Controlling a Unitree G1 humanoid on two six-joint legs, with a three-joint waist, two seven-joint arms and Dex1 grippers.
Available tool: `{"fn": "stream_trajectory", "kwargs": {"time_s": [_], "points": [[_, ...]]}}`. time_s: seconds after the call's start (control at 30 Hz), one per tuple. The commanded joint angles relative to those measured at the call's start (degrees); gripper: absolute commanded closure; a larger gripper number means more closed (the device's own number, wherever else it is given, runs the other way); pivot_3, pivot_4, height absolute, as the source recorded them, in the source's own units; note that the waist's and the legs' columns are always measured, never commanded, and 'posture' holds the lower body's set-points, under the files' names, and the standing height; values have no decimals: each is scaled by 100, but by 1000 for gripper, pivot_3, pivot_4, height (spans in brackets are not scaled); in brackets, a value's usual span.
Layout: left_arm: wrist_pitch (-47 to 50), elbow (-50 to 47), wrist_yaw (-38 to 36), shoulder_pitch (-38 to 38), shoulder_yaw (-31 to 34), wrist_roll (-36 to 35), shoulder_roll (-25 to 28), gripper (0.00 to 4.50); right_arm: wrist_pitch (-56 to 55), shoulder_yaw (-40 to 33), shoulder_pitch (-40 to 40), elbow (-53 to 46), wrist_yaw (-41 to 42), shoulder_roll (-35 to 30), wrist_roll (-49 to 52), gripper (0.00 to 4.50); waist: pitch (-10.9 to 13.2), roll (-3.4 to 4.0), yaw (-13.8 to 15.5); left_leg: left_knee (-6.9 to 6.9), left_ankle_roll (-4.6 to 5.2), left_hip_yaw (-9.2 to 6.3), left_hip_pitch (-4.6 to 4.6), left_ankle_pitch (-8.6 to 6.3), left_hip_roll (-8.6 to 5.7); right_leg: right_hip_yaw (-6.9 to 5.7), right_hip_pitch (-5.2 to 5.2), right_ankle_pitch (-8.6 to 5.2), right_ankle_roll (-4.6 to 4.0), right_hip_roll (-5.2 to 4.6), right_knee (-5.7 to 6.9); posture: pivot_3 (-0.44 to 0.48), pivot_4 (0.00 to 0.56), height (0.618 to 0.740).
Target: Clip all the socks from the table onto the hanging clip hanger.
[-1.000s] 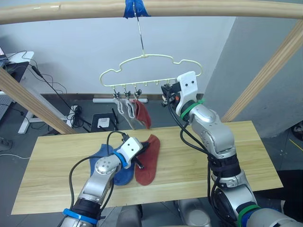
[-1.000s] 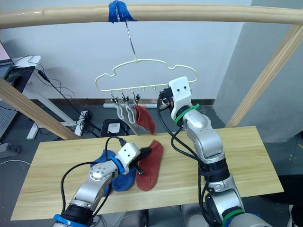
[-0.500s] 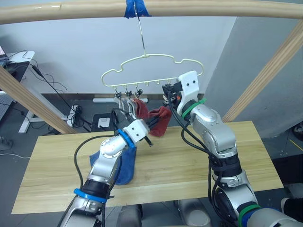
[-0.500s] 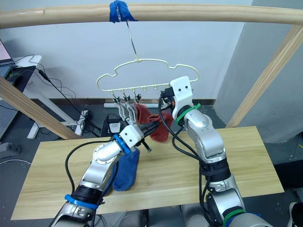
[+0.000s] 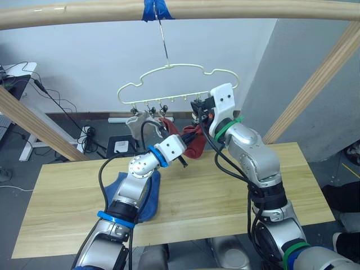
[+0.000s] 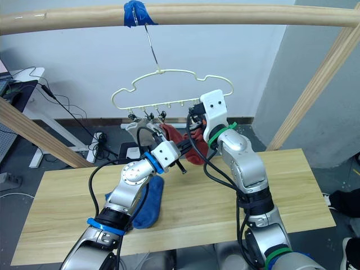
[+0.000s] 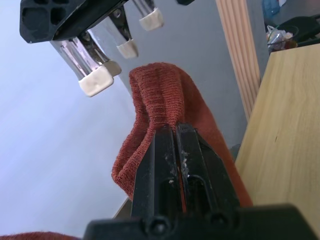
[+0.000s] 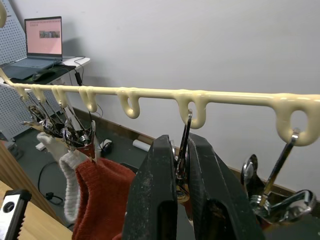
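The pale clip hanger (image 5: pixel 169 67) hangs by its hook from the top pole. My left gripper (image 5: pixel 185 143) is shut on the cuff of a rust red sock (image 7: pixel 160 95) and holds it up just under the hanger's clips. My right gripper (image 8: pixel 181 145) is shut on one metal clip (image 8: pixel 184 131) near the row's right end. The red sock's cuff is close beside that clip. Two light grey socks (image 5: pixel 138 120) and another rust red sock (image 8: pixel 100 187) hang from the left clips. A blue sock (image 6: pixel 147 202) lies on the table (image 5: pixel 225 191) under my left arm.
A round wooden pole (image 5: pixel 253 8) carries the hanger under blue tape (image 5: pixel 153 9). Slanted poles run down at the left (image 5: pixel 34 121) and the right (image 5: pixel 315 84). A desk with a laptop (image 8: pixel 45 35) stands beyond the table's left end.
My left gripper has carried the red sock higher and to the right, up to the clip held by my right gripper. The grey socks have swung out to the left.
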Motion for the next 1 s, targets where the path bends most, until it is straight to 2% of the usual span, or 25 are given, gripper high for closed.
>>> {"fn": "stream_trajectory", "kwargs": {"time_s": [0.03,0.77,1.0], "points": [[-117,-73,128,-86,116,-46,-16,4500,-36,15,-113,-304,68,-8,91,4498,0,0,-6,0,0,0,0,0,0,0,0,0,0,0,0,-282,220,730],[-171,-105,239,-206,320,-314,-90,4500,119,8,-85,-226,159,-65,114,4498,0,0,-8,1,0,-1,0,0,0,0,0,0,0,0,1,-273,208,730],[-142,-83,241,-247,313,-349,-121,4500,265,-74,-67,-384,182,-53,242,1953,0,0,-8,1,0,-1,0,0,0,0,0,0,0,0,1,-272,204,730]]}}
